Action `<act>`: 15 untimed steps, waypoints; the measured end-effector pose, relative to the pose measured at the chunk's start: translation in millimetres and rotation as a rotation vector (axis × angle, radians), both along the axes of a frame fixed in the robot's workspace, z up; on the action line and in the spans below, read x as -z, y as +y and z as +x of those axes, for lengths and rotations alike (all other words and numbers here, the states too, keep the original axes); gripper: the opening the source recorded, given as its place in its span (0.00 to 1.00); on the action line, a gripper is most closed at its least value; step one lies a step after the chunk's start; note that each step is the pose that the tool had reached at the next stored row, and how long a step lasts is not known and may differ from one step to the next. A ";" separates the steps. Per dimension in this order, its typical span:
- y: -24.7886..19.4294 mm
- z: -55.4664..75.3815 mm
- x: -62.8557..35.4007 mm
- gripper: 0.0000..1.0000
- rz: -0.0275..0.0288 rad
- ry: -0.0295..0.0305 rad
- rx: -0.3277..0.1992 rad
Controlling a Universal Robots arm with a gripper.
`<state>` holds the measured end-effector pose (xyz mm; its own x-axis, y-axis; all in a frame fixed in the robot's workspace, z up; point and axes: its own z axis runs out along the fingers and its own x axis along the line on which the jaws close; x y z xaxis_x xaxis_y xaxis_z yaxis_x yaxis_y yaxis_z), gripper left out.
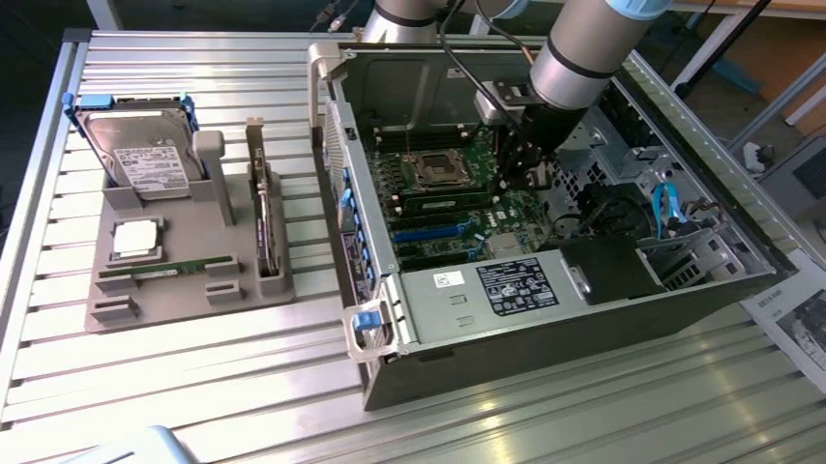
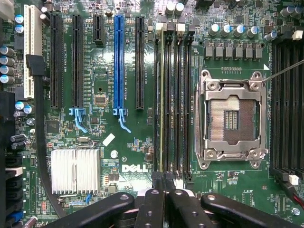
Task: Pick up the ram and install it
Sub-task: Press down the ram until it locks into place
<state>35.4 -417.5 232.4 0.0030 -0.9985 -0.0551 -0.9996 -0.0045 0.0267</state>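
A long, narrow green ram stands on edge in the back ram groove of the grey holder at the exterior view's left. My gripper is far from it, down inside the open computer case above the motherboard. In the wrist view the gripper is shut, with its black fingers pressed together over one end of the black memory slots. A thin yellow-green edge runs along one slot, in line with the fingertips. I cannot tell whether it is a seated stick. Nothing shows between the fingers.
The holder also carries a hard drive, a square silver processor and an upright expansion card. On the board are the processor socket, a blue slot, a silver heatsink and a black cable.
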 end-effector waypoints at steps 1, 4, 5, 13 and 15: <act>0.0 0.0 0.1 0.10 0.0002 -0.0001 0.000; 0.0 0.0 0.8 0.10 0.0003 -0.0001 0.000; 0.0 0.0 1.5 0.10 0.0003 -0.0001 0.000; 0.1 0.7 -3.7 0.10 0.0004 0.0120 0.000; 0.0 0.9 -6.1 0.10 0.0003 0.0168 0.000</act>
